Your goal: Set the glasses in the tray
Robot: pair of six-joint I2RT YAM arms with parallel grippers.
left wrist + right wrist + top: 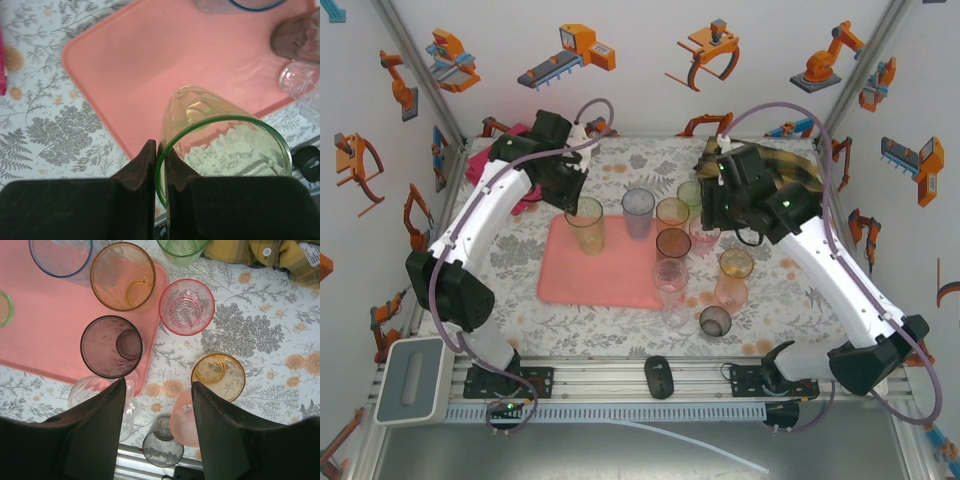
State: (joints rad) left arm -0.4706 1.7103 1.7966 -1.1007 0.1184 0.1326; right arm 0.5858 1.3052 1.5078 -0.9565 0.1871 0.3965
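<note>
**Green tumbler gripped over pink tray as more glasses wait beside it**

The salmon-pink tray (582,285) lies mid-table on a flowered tablecloth (520,250). Toward the tray's 11 o'clock corner, the left gripper (159,147) is clamped tight on the rim of a yellow-green glass (585,225), with one finger inside the wall and one outside. Whether the glass's base touches the tray cannot be told. A blue-grey glass (638,212) stands at the tray's 12 o'clock edge. An amber glass (122,275) stands in its 1 o'clock corner, and a dark brown glass (111,346) stands just inside the 3 o'clock rim.

Off the tray toward 3 o'clock, a cluster stands on the tablecloth: a green glass (691,193), a pink-rimmed glass (186,306), a second amber glass (218,375), a peach glass (181,422), a smoky glass (161,447) and a clear glass (82,390). The right gripper (159,385) hangs above this cluster with its fingers apart and nothing between them.

In the right wrist view those fingers cover parts of the clear and peach glasses, and the green glass is cut off at the top edge. A magenta cloth (485,160) sits at the table's 10 o'clock corner, partly behind the left arm. A yellow plaid cloth (795,165) lies at 1 o'clock, partly under the right arm.
</note>
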